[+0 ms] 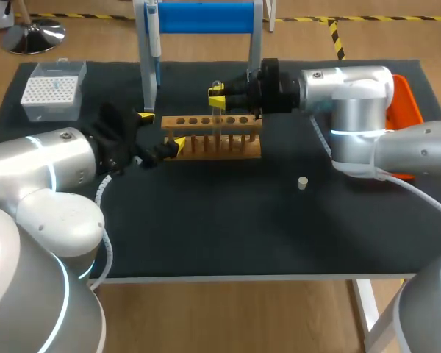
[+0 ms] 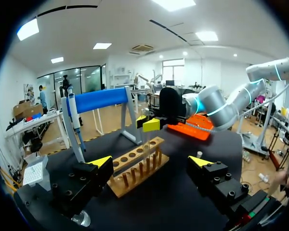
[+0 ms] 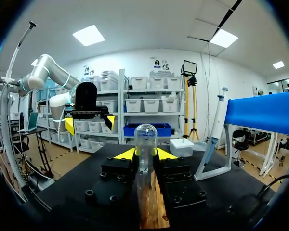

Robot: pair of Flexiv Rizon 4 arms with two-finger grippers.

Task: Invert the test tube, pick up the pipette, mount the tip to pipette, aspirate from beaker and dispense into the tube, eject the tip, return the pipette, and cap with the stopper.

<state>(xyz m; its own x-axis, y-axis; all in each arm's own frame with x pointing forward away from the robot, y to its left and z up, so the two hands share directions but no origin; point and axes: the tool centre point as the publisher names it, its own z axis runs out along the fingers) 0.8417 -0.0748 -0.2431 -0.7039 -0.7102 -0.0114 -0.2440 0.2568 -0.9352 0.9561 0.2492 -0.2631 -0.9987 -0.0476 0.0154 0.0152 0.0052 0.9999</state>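
Right gripper clamps the test tube upright, rounded end up, above the wooden rack; left gripper waits open nearby.

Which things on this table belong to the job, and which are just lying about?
For the job:
test tube, held in the right gripper
pipette
tip box
stopper
wooden rack

Lying about:
orange tray

The beaker, also for the job, shows only partly, by the left gripper.
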